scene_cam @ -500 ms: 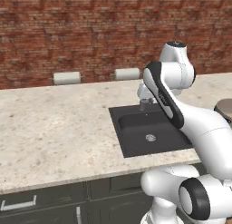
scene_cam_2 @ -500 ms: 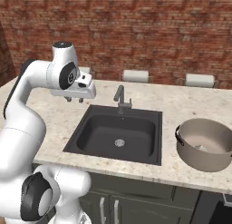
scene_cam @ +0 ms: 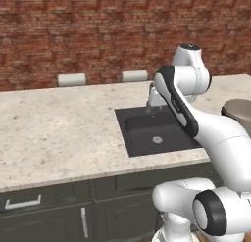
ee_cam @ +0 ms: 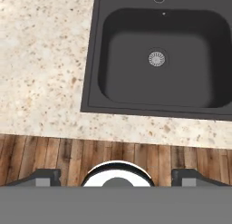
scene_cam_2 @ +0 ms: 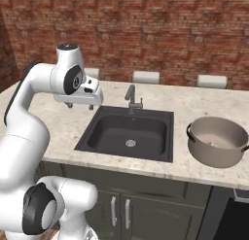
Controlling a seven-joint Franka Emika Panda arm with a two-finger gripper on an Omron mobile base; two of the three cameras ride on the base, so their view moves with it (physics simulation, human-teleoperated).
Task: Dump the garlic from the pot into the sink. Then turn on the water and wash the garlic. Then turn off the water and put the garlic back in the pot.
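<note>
The dark sink (scene_cam_2: 104,137) is set into the speckled counter, with its silver drain (scene_cam_2: 130,143) bare and a grey faucet (scene_cam_2: 131,99) behind it. Right of it stands the grey pot (scene_cam_2: 221,156). A tiny pale speck (scene_cam_2: 210,144) on the pot's floor may be the garlic. My gripper (scene_cam_2: 80,106) hovers above the counter at the sink's left edge, open and holding nothing. In the hand view its fingertips (ee_cam: 44,177) stand far apart, with the sink (ee_cam: 113,89) and drain (ee_cam: 157,58) ahead. The sink (scene_cam: 142,138) and pot (scene_cam: 239,110) also appear in the left base view.
Pale stool tops (scene_cam_2: 146,77) line the far side of the counter before a brick wall. Bare counter (scene_cam: 59,128) stretches left of the sink. Wooden floor (ee_cam: 68,155) lies below the counter's front edge.
The whole scene sits slightly higher in both base views, so the camera has shifted. The gripper stays open beside the sink's left edge.
</note>
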